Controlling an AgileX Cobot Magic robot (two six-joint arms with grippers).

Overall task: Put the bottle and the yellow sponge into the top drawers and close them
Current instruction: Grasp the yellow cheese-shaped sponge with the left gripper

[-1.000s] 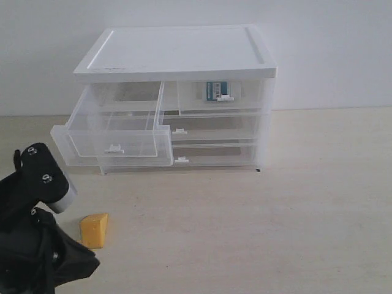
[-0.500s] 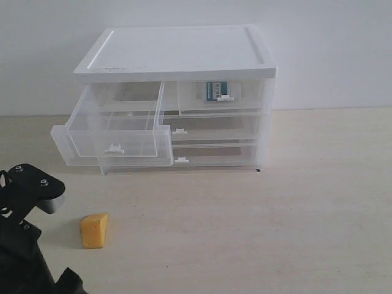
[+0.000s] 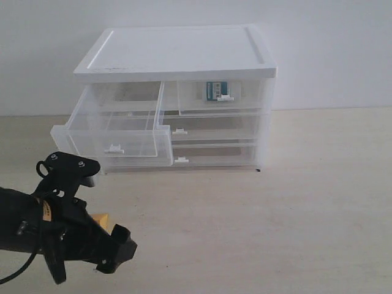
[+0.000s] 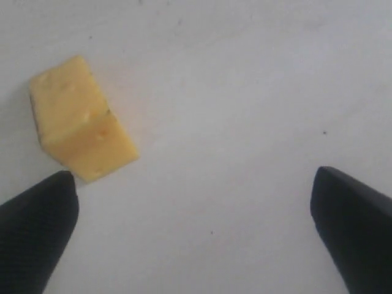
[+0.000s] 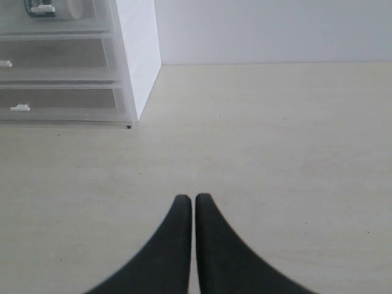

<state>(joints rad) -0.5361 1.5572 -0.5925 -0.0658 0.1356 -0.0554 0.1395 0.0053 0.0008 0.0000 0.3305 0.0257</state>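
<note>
The yellow sponge (image 4: 79, 119) lies on the table, just beside one fingertip (image 4: 58, 190) of my left gripper (image 4: 193, 177), which is open wide with nothing between its fingers. In the exterior view the left arm hangs over the sponge (image 3: 102, 219), hiding most of it. The bottle (image 3: 218, 90) lies inside the shut top right drawer (image 3: 245, 101). The top left drawer (image 3: 116, 131) is pulled out and holds nothing. My right gripper (image 5: 193, 199) is shut over bare table, with nothing in it, right of the cabinet; the bottle (image 5: 49, 7) shows at that view's edge.
The white cabinet (image 3: 177, 55) stands at the back against the wall, with two full-width drawers (image 3: 214, 128) shut below the top ones. The pulled-out drawer juts over the table just behind the left arm. The right arm is out of the exterior view.
The left arm has moved down and rightward, coming over the sponge and covering most of it. The sponge, cabinet and drawers have not moved.
</note>
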